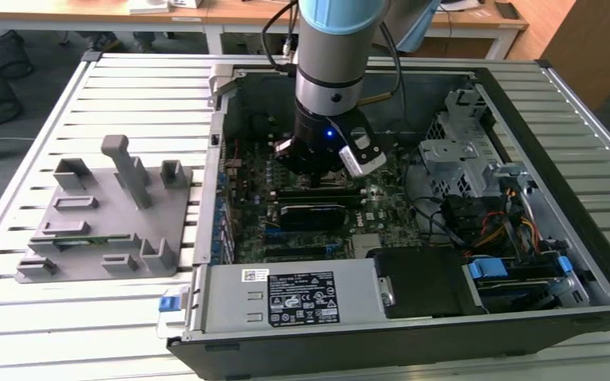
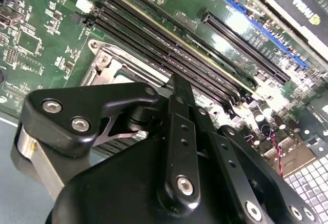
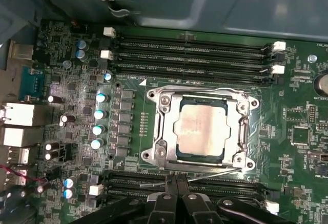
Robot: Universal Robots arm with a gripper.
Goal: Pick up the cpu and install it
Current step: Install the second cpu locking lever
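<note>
In the exterior view, the grey and light-blue robot arm (image 1: pixel 332 71) reaches down into an open black computer tower case (image 1: pixel 411 206) that lies on its side on a slatted pale metal table (image 1: pixel 93 317). The black gripper (image 1: pixel 316 181) hangs low over the green motherboard (image 1: pixel 390 208), near the middle of the case. Its fingertips are hidden against the dark parts below, so their state cannot be told here. Outside the case, toward the exterior view's left, a grey plastic holder block with upright posts (image 1: pixel 109 214) sits on the table. A silver power supply box with a label (image 1: pixel 289 298) fills the near edge of the case.

In the second wrist view, the gripper's black linkage arms (image 2: pixel 179 147) lie close together in the foreground, and the tips are out of sight behind them. Beyond them run long black memory slots (image 2: pixel 169 49) across the motherboard, with a corner of the silver metal socket frame (image 2: pixel 110 67) beside them.

In the first wrist view, the cpu (image 3: pixel 202 130), a flat square chip with a silvery-grey top, lies seated inside the socket frame (image 3: pixel 166 131) at the middle of the motherboard, between two banks of memory slots. The gripper (image 3: pixel 177 180) stands just beside the frame's edge, its two black fingers (image 3: pixel 171 183) pressed together with nothing between them, apart from the cpu.
</note>
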